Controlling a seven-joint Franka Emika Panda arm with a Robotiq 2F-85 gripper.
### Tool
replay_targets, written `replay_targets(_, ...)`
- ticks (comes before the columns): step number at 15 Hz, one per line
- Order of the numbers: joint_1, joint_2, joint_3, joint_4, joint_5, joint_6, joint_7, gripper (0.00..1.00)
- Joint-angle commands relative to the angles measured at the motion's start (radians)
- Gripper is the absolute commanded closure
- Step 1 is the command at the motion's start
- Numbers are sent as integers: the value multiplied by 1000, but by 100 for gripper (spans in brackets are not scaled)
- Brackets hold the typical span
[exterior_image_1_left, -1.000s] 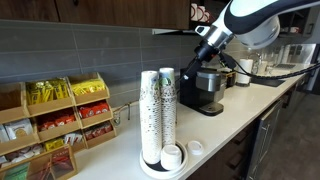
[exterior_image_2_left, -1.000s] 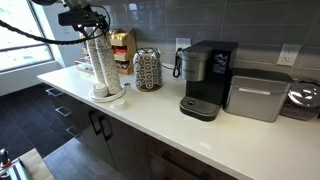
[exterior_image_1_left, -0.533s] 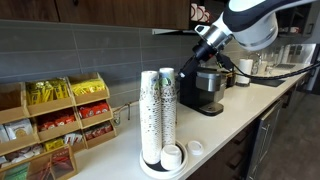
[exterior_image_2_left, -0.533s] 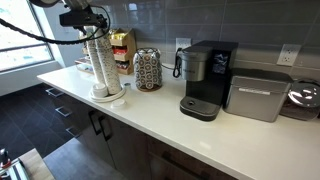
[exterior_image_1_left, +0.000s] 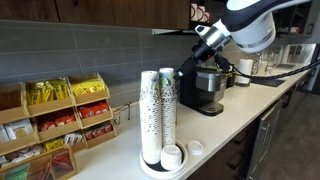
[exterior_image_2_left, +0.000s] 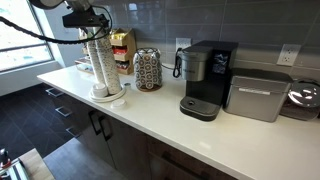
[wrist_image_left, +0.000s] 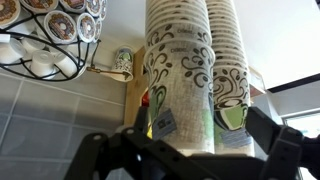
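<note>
Paper cups (exterior_image_1_left: 158, 112), patterned in brown and green, stand in two tall stacks (exterior_image_2_left: 100, 62) side by side on a white tray (exterior_image_1_left: 148, 168) near one end of the table (exterior_image_1_left: 235, 112). The claw (exterior_image_1_left: 188, 64) hangs just beside the top of them and is open. In the wrist view its fingers (wrist_image_left: 105, 155) are spread wide with both stacks between them, touching neither as far as we can tell.

We judge that a clean grip here needs the claw centred on one stack only. We would shift sideways until the neighbour lies outside the fingers, then close gently, since thin paper crushes and tall stacks tip easily.

Beyond the cups a coffee machine (exterior_image_1_left: 207, 88) stands against the wall. A rack of snacks (exterior_image_1_left: 60, 115) sits on the opposite side.
</note>
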Motion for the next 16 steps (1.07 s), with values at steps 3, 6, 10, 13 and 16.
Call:
replay_targets(3,6,15,-1,-20,74,56,-43,0)
replay_targets(6,4,25,3,-20,106,65,-49,0)
replay_targets(10,5,38,5,-19,157,85,-65,0)
replay_targets(13,-1,45,9,-19,200,89,-85,0)
replay_targets(16,-7,49,14,-17,239,85,-107,0)
